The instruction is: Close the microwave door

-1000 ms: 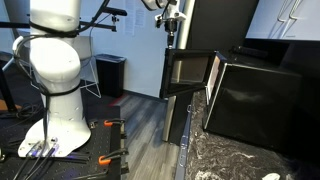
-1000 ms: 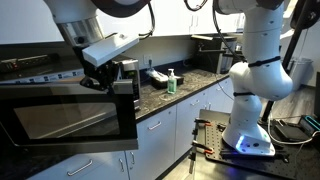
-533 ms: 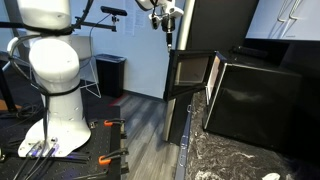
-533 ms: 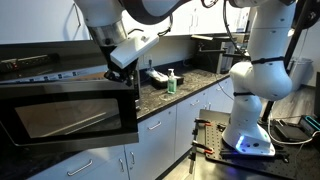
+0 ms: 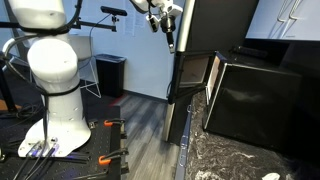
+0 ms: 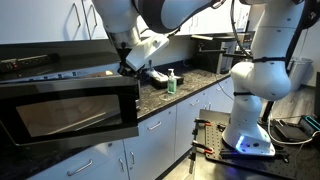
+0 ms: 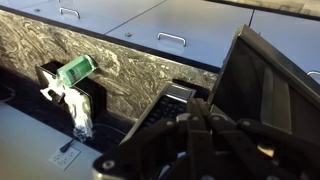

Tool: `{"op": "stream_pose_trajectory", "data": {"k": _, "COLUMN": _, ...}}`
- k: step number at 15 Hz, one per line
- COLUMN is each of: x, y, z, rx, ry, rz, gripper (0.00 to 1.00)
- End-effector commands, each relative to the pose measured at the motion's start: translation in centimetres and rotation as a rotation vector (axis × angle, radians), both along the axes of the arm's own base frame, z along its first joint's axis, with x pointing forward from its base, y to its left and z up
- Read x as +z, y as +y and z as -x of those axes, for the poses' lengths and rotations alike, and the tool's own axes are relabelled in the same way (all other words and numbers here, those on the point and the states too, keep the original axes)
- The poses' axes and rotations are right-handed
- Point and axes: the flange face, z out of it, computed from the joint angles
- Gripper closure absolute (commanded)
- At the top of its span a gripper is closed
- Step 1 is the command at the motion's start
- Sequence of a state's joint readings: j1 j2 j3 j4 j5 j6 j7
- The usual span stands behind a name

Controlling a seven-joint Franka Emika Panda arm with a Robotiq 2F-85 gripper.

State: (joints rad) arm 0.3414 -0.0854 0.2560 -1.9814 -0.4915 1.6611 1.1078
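**Door ajar, closing push not finished**

The gripper [image 6: 128,68] is at the upper free corner of the door [image 6: 70,112], touching it or just beside it. I cannot tell which, but the jaws are shut. In an exterior view the door hangs below the gripper, angled out from the microwave [image 5: 255,100], with a gap at the free edge. By my judgement the job is partly done: the door must yet be pushed flush against the face until it latches.
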Motion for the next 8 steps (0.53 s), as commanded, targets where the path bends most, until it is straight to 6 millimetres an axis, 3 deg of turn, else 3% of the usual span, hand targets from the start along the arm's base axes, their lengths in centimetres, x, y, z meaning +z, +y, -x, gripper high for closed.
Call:
{"op": "stream_pose_trajectory", "data": {"k": 1, "x": 0.1, "y": -0.7, "z": -0.8, "rx": 0.026, "ry": -0.060, "rz": 0.023, "gripper": 1.00}}
{"op": "stream_pose_trajectory", "data": {"k": 8, "x": -0.5, "y": -2.5, "z": -2.9, "rx": 0.027, "ry": -0.086, "rz": 0.039, "gripper": 1.00}}
